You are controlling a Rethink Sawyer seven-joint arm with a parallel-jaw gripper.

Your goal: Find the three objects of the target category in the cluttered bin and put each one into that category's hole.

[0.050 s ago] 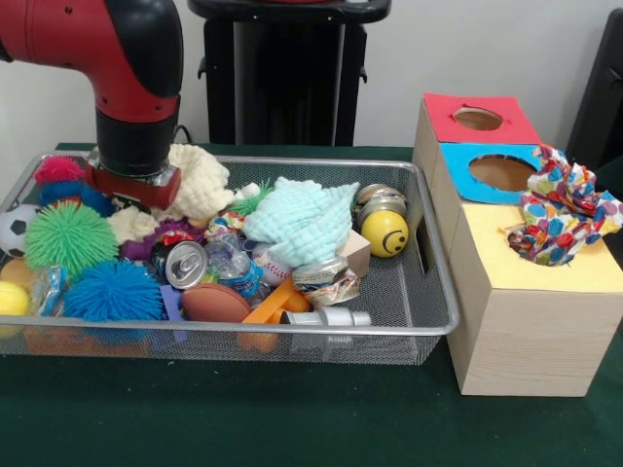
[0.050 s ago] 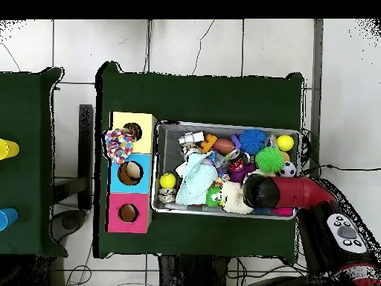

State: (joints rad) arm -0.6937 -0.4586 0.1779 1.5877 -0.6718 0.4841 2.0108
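1. The red arm (image 1: pixel 117 58) reaches down into the far left part of the wire bin (image 1: pixel 428 321), above the toys there.
2. The pincer is hidden under the arm's wrist, so I cannot tell if it is apart or together.
3. A multicoloured cloth (image 1: pixel 563 206) hangs out of the hole of the yellow box (image 1: pixel 531 292), beside the bin on the green surface (image 1: pixel 292 418).
4. The blue box (image 1: pixel 458 170) and the red box (image 1: pixel 443 115) have open holes.
5. In the bin lie a pale green cloth (image 1: pixel 297 222), a cream cloth (image 1: pixel 200 180), a yellow smiley ball (image 1: pixel 385 233) and spiky balls (image 1: pixel 70 236).

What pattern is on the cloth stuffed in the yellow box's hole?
Multicoloured dots on white: red, blue, yellow, orange. The cloth shows best in the front view.
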